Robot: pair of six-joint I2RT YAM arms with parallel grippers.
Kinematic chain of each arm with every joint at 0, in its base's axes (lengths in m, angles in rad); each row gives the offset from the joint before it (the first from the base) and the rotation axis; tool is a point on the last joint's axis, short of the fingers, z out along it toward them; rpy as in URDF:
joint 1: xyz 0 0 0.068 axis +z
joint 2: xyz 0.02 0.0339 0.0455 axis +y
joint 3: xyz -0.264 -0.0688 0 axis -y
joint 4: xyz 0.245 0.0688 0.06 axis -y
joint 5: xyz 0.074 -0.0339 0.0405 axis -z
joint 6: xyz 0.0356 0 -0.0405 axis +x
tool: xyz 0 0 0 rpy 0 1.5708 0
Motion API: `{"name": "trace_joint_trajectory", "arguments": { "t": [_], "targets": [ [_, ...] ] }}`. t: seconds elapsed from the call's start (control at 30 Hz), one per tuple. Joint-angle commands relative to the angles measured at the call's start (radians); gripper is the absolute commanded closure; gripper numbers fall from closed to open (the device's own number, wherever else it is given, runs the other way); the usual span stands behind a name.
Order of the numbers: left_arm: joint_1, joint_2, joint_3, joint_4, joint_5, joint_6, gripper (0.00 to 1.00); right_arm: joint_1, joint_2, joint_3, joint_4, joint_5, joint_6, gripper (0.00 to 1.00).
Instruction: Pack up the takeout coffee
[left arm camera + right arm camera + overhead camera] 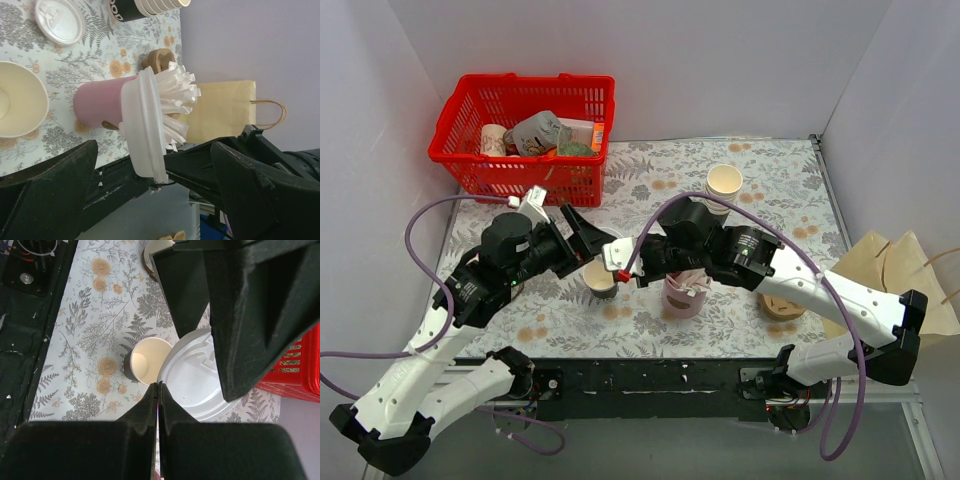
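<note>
We see pale walls [720,60] enclosing the floral tabletop [770,190]. Our left tool [588,245] gapes wide; the right tool [157,390] pinches the white lid [192,377], the open takeout coffee cup [145,366] standing just below its tip.

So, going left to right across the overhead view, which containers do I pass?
red basket → lidless brown cup → pink cup of white sticks → stack of cream cups → paper bag
</note>
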Motion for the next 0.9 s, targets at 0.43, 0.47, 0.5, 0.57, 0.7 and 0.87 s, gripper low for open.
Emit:
{"name": "trace_joint_trajectory", "arguments": {
  "t": [0.43,0.47,0.5,0.57,0.7,0.87],
  "targets": [
    [-0.003,0.062,0.016,-0.116,-0.083,0.021,0.52,0.036,0.040,0.061,-0.064,-0.104,-0.051,0.99],
    [-0.002,0.062,0.008,-0.110,-0.083,0.012,0.64,0.036,0.040,0.059,-0.063,-0.108,-0.050,0.99],
    [-0.003,0.067,0.007,-0.110,-0.083,0.010,0.68,0.038,0.049,0.061,-0.067,-0.109,-0.045,0.99],
    [-0.003,0.073,0.011,-0.122,-0.080,0.006,0.75,0.040,0.054,0.061,-0.066,-0.095,-0.037,0.99],
    [-0.004,0.093,0.051,-0.202,-0.106,-0.054,0.89,0.041,0.052,0.050,-0.043,-0.060,-0.008,0.99],
    [-0.002,0.195,0.157,-0.453,-0.184,-0.171,0.96,0.070,0.008,-0.012,0.063,0.084,0.009,0.62]
  ]
}}
